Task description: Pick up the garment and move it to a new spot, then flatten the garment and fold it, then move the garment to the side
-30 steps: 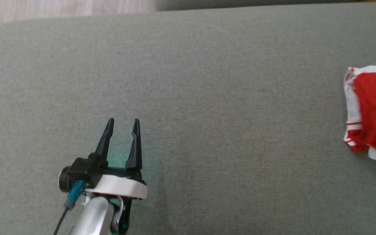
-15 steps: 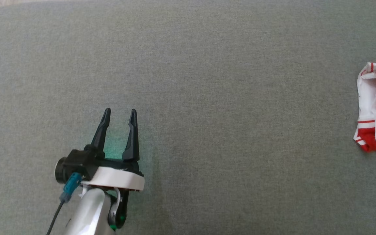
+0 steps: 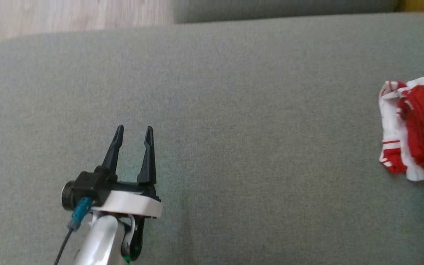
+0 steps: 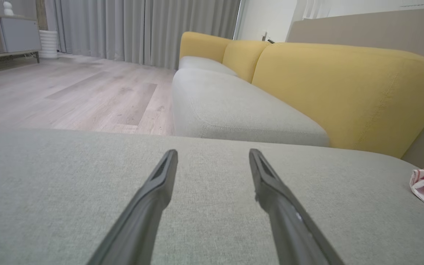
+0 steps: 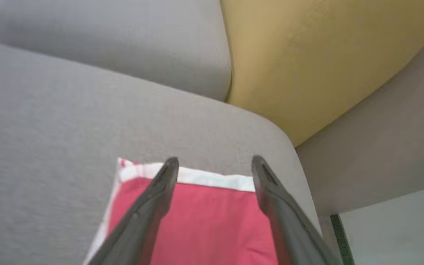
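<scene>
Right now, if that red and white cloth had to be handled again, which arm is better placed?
The right. Its open right gripper hangs over the garment, fingers pointing at its red panel. The left gripper is open over bare grey cushion, well away from the garment.

A: Where does the head camera look from?
B: High above the seat cushion, facing steeply down. The garment is cut off at that view's right edge.
A: And the wrist cameras?
B: The left one skims low over the cushion toward the yellow backrest, with the garment far right. The right one looks down closely on that garment, by the cushion's corner.
</scene>
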You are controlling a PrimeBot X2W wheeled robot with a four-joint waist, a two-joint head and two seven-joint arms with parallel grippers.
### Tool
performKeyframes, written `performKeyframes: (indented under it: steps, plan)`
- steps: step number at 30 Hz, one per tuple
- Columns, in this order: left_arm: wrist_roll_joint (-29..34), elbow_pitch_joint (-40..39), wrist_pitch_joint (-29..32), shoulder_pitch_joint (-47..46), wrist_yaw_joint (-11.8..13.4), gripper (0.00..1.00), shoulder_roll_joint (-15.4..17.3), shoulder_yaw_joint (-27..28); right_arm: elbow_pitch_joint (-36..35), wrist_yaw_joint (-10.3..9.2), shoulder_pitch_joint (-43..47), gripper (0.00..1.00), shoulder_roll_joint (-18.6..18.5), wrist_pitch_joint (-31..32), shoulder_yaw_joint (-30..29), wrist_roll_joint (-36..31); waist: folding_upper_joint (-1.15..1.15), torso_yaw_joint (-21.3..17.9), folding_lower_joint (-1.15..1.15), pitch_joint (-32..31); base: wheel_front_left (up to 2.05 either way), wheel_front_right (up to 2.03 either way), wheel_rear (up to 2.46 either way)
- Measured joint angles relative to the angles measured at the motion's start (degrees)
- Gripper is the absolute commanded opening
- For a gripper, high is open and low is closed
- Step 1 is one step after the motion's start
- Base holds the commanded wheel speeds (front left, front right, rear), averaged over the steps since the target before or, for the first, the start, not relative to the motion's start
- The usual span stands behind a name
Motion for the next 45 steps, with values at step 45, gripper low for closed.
performKeyframes:
  steps: [45]
  plan:
    - [-0.05,-2.05,0.00,10.23,1.98,1.00,0.13,2.10,-13.07,0.00,28.73,1.00,29.83,-36.72,0.26,10.10,0.00,0.26,0.01,-10.38,0.00,0.00,0.00]
